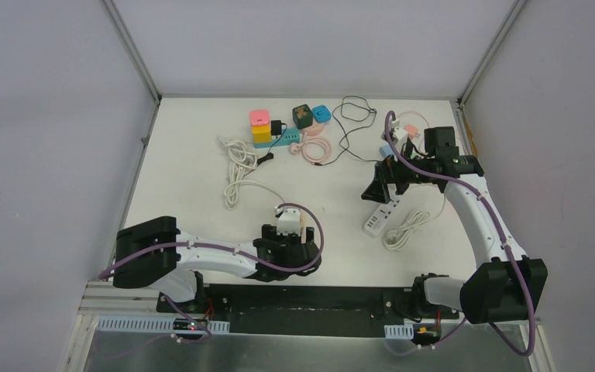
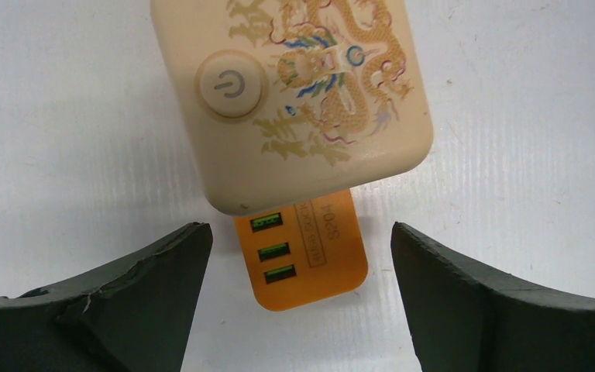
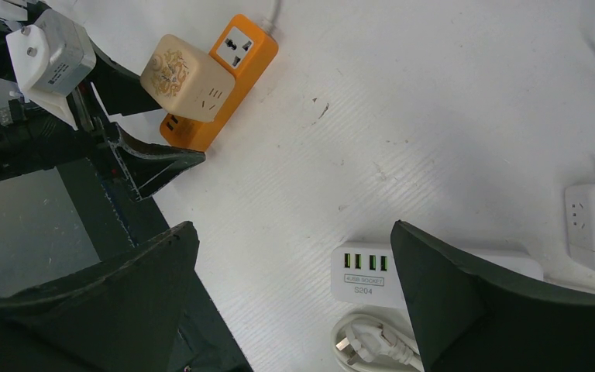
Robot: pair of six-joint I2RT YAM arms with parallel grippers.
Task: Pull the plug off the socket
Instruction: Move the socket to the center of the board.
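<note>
The left fingers (image 2: 124, 302) are standing wide open and gripping nothing, one on each side of the near end of the orange power strip (image 2: 310, 260), which is lying flat on the white worktop (image 2: 62, 116). A cream cube plug (image 2: 302, 108) with a gold dragon print and a round power button is sitting plugged into the strip's top face, just beyond the fingertips. From the left wrist camera the fingertips seem to be hanging clear of both strip and plug, though contact is hard to judge from this angle. Three green USB ports are showing on the bare end of the strip between the fingers. In the overhead view this pair is lying close to the near edge of the worktop, in front of the left arm, with the strip's white cable (image 1: 236, 190) trailing off toward the far left. The right fingers (image 3: 480, 310) are also spread fully and carrying nothing, hovering over a white USB power strip (image 3: 364, 275) well to the right of the orange one, with a white three-pin plug (image 3: 360, 345) and its coiled lead lying just beside it.
</note>
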